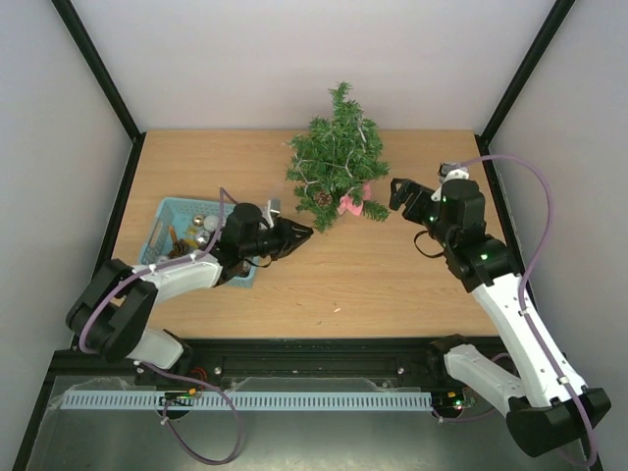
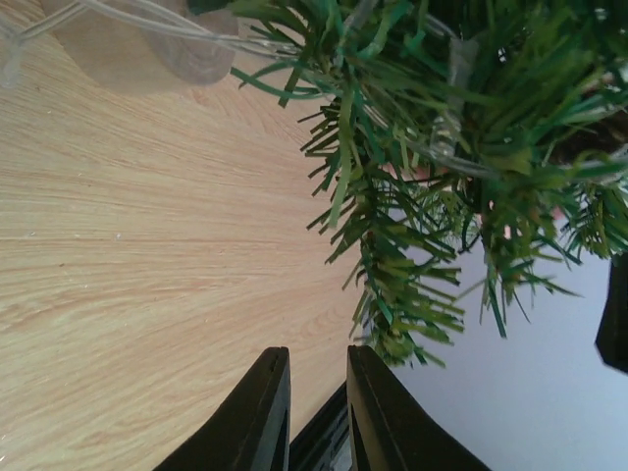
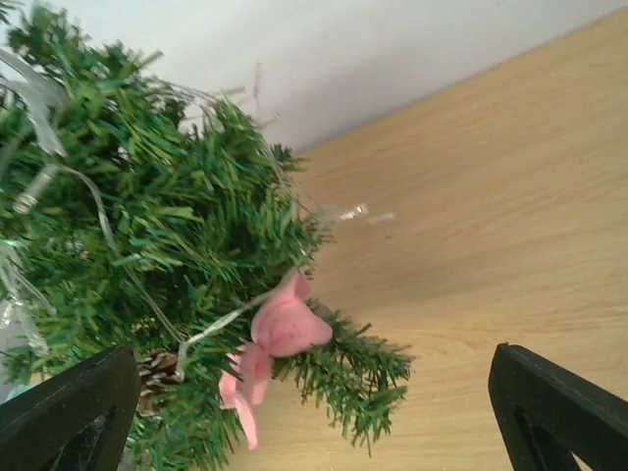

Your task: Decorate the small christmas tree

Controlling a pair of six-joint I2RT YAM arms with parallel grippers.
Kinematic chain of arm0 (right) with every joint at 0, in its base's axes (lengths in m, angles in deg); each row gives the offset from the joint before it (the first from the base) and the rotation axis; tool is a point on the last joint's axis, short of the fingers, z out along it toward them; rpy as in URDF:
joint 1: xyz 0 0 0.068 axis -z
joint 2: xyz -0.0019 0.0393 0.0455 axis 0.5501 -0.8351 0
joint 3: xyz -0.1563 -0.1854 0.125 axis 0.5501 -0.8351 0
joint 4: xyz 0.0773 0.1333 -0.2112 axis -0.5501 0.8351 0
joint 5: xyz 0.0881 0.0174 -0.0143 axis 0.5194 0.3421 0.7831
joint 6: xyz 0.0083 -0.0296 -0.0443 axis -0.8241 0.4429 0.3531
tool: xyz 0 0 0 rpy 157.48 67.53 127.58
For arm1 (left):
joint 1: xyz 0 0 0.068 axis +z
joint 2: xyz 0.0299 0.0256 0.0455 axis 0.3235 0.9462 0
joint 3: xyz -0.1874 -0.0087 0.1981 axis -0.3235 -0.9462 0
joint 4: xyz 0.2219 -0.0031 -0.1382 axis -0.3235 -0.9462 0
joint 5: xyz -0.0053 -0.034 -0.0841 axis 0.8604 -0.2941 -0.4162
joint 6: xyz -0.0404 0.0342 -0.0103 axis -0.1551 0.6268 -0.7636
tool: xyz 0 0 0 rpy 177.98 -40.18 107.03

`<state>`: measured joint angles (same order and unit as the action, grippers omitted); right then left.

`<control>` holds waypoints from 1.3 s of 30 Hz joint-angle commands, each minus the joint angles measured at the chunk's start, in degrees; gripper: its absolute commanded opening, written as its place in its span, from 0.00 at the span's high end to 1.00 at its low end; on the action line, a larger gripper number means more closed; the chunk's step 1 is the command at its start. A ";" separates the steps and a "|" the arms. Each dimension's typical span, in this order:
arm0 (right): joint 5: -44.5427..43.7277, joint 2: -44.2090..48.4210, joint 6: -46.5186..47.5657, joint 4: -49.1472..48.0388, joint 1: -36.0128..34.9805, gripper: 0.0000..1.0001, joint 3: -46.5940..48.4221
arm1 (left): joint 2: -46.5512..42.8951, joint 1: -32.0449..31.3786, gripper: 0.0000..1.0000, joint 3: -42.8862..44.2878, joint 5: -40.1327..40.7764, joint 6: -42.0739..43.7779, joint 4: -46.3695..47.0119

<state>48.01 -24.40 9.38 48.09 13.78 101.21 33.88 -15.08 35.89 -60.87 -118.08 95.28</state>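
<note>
While the right gripper [image 3: 309, 373] gaped empty beside the bristly small christmas tree [image 3: 147, 226], the left gripper [image 2: 316, 361] had its smooth black fingers [image 2: 257, 422] nearly together, holding nothing.

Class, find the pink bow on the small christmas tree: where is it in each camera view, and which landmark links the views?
Top external: the pink bow sits at the lower right edge of the small christmas tree, near picture centre.
Left wrist: not visible; only branches show.
Right wrist: lower middle, on a branch tip.
Shared landmark: the tree's green branches, in all three views.
</note>
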 commanded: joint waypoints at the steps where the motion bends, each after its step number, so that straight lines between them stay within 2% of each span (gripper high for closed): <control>1: -0.99 2.08 -2.44 0.53 0.33 0.01 -3.38 | 2.18 -2.25 0.82 2.79 4.54 -4.89 7.85; 5: 2.96 0.88 -2.48 -0.59 3.56 0.01 -5.27 | 4.14 -4.32 0.83 4.84 7.26 -5.73 7.76; 9: 12.04 -1.18 -4.85 -3.72 10.12 0.26 -6.50 | 5.66 -4.36 0.83 6.45 8.94 -6.59 6.41; 14: 19.87 -7.31 -8.14 -8.94 15.29 0.31 -6.94 | 7.20 -4.21 0.83 8.90 9.69 -5.88 4.66; 21: 25.94 -17.19 -10.91 -17.38 15.82 0.32 -9.72 | 6.72 -3.85 0.83 8.11 10.22 -5.33 3.72; 25: 29.84 -21.76 -11.63 -21.92 15.90 0.39 -10.87 | 6.08 -3.22 0.83 7.11 10.42 -4.79 3.40; 29: 33.65 -24.42 -12.41 -26.55 15.84 0.45 -12.09 | 5.26 -2.01 0.83 6.25 10.54 -3.92 2.65; 39: 37.41 -26.35 -12.08 -29.20 14.21 0.59 -14.20 | 3.88 0.53 0.83 5.77 10.44 -2.02 0.99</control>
<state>82.87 -50.58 -3.08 21.29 28.99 88.23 39.21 -15.35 42.23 -50.79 -121.84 96.35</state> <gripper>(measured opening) 0.425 0.165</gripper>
